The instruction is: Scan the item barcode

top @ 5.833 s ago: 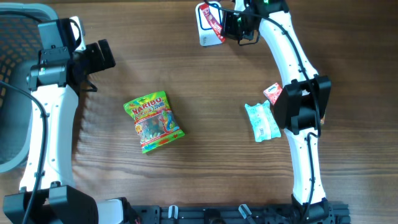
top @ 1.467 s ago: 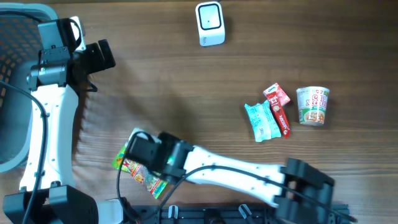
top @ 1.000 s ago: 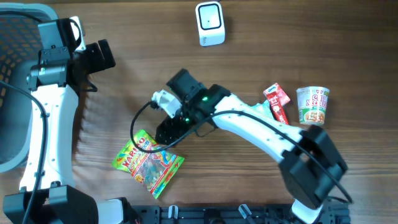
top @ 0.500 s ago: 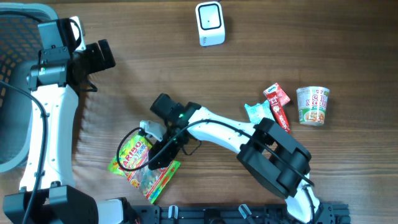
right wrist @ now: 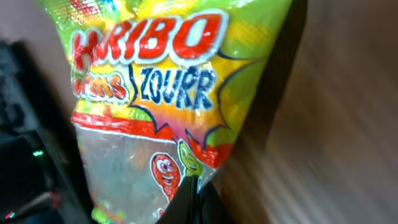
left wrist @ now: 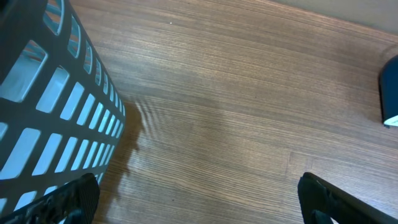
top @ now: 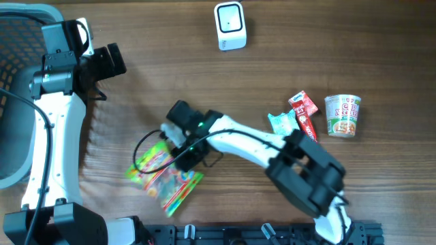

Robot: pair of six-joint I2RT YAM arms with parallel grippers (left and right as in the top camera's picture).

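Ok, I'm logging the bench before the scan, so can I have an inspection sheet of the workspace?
Surface: wooden table, no spills seen.
Job's things: candy bag near the front edge; scanner at the far edge.
Clutter: cup of noodles, red packet and teal packet at the right.
Hands: right hand shut on the candy bag's edge; left hand open, empty.
Cables: black cable loops by the right wrist.
Surroundings: basket at the left.
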